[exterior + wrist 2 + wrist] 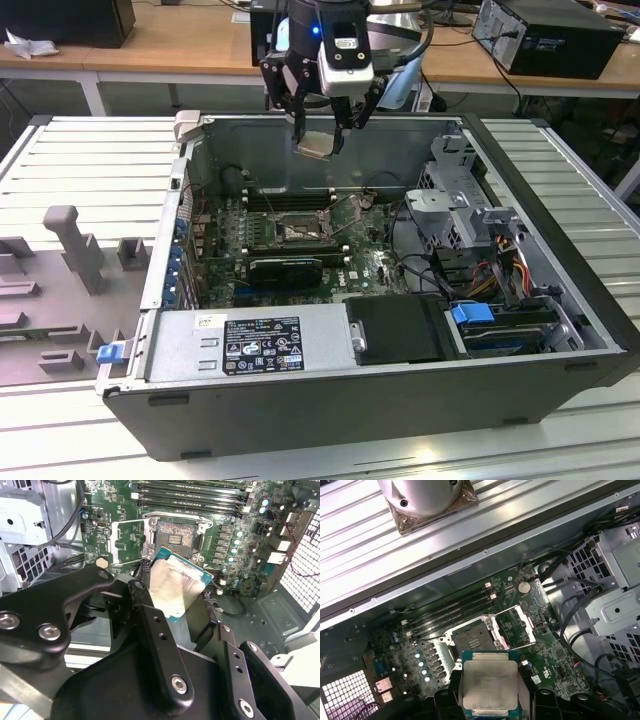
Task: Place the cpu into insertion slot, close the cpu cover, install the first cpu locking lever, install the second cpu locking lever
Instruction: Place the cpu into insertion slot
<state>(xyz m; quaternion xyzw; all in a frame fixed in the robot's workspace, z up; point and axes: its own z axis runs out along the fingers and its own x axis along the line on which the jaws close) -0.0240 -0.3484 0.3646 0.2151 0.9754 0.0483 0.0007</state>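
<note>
My gripper (320, 132) is clamped on the cpu (316, 147), which hangs above the open case (300, 400) near its far wall. The insertion slot (473, 640) is bare and the cpu cover (528, 623) is swung open (nothing seated yet), so every step remains.

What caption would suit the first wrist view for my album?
Gripper holding the cpu high above the motherboard, insertion slot empty, cpu cover open.

In pincer (319, 136): cpu (316, 146), over case (400, 402) rear wall. Inside case, insertion slot (297, 231) at cpu's 6 o'clock (exterior view); cpu cover (516, 626) just beside slot.
</note>
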